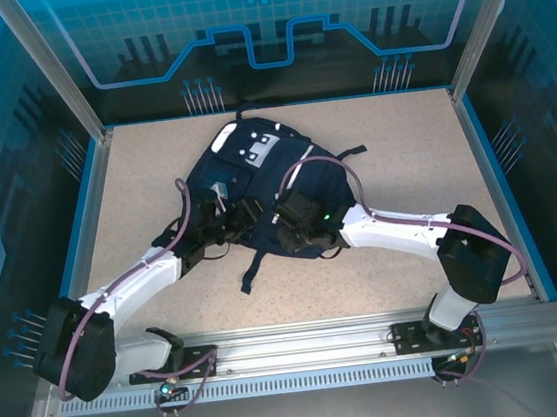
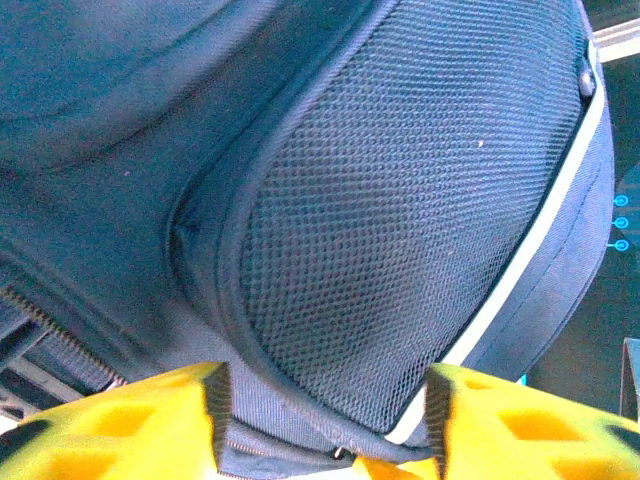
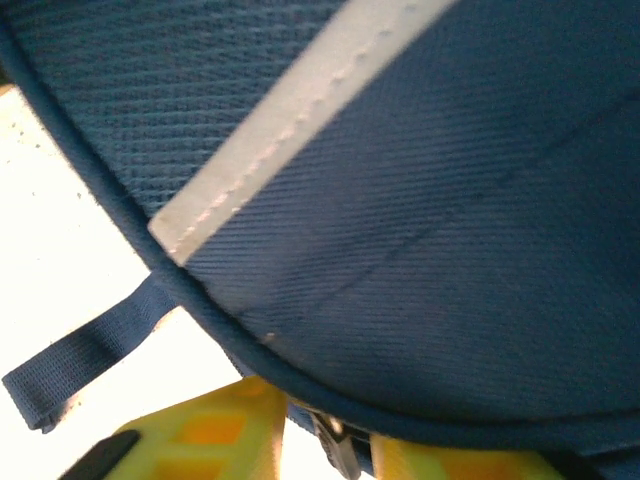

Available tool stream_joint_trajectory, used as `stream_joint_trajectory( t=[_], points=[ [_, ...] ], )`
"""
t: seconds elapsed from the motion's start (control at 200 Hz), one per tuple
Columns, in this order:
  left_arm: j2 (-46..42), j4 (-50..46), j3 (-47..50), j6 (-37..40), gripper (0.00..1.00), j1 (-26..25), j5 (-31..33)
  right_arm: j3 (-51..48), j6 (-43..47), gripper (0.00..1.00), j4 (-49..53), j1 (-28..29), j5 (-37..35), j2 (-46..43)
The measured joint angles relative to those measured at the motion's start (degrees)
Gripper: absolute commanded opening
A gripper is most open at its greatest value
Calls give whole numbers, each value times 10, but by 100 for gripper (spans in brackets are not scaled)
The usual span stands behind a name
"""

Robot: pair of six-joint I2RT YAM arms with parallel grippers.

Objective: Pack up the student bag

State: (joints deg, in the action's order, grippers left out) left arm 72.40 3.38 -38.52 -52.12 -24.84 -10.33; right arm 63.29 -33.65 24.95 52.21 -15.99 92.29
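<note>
We are at the opening step: the student bag (image 1: 254, 166) lies flat mid-table, toward the far side, with both arms at its near edge. The left gripper (image 2: 322, 405) straddles the mesh pocket (image 2: 400, 220) corner and the right gripper (image 3: 322, 435) brackets a zip pull (image 3: 335, 452); we cannot tell whether either truly pinches. Next, we judge, the left must steady the fabric while the right draws the zip along.

a robot lab cell is indicated: a speckled bench (image 1: 403, 154) is enclosed by aluminium posts (image 1: 46, 64) and blue panels (image 1: 268, 28) printed with circuit and gear graphics; robot arms (image 1: 401, 227) are bolted to a slotted rail (image 1: 304, 341).
</note>
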Motion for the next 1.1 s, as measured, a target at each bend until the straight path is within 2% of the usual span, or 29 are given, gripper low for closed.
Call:
stream_joint_trajectory(
  t=[0.03, 0.075, 0.26, 0.505, 0.76, 1.101],
  points=[
    [3, 5, 0, -7, 44, 0, 0, 0, 0, 8, 2, 0, -4, 0],
    [9, 12, 0, -16, 42, 0, 1, 1, -1, 6, 5, 0, -10, 0],
    [31, 35, 0, -39, 33, 0, 7, 12, -12, 2, 27, 0, -36, 1],
    [49, 45, -2, -57, 0, 0, 17, 12, -23, 1, 51, -2, -65, -4],
    [57, 45, -16, -58, 0, -1, 16, -9, -11, 2, 52, -42, -66, -53],
    [70, 32, -39, -30, 0, 1, 11, 20, 84, 0, 56, -135, 30, -31]
  ],
)
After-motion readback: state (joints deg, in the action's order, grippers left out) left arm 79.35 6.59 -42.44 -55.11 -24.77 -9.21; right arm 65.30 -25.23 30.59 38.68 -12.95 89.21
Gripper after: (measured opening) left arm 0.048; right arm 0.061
